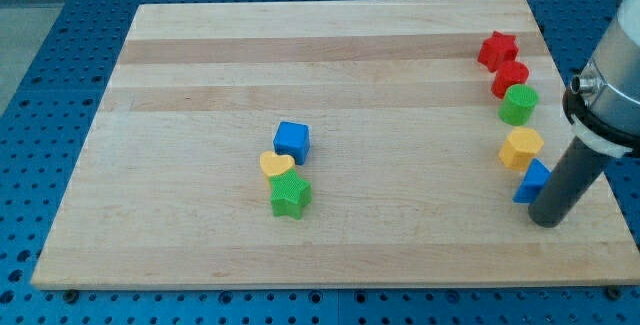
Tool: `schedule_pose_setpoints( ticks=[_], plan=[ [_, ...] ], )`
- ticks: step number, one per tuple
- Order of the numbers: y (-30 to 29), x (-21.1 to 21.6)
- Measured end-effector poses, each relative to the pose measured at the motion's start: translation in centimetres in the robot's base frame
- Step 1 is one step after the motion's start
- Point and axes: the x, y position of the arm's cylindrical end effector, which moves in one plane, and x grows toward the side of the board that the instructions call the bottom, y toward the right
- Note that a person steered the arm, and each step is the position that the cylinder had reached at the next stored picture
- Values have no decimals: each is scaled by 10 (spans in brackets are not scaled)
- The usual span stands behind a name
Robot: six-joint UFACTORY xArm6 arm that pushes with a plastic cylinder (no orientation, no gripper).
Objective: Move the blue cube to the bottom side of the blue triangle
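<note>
my tip [547,221] beside blue triangle [533,181]; no writing.

Wooden board [200,65]: blue cube [292,141], yellow heart [276,165], green star [290,196] mid-board; five blocks along view's right edge.

No legible text, labels, brands, numbers or signs anywhere: none on the blocks, the wooden board [200,85], or the rod.

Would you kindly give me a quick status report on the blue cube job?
My tip down at the view's right, beside the blue triangle. Blue cube mid-board, untouched, yellow heart just below it. Path rightward looks open.
</note>
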Motion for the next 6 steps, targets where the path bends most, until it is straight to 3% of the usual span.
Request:
schedule_pose_setpoints(
  ticks=[1,3,4,6],
  plan=[
    [-34,0],
    [-158,-10],
    [-185,-46],
    [-202,-178]
  ],
)
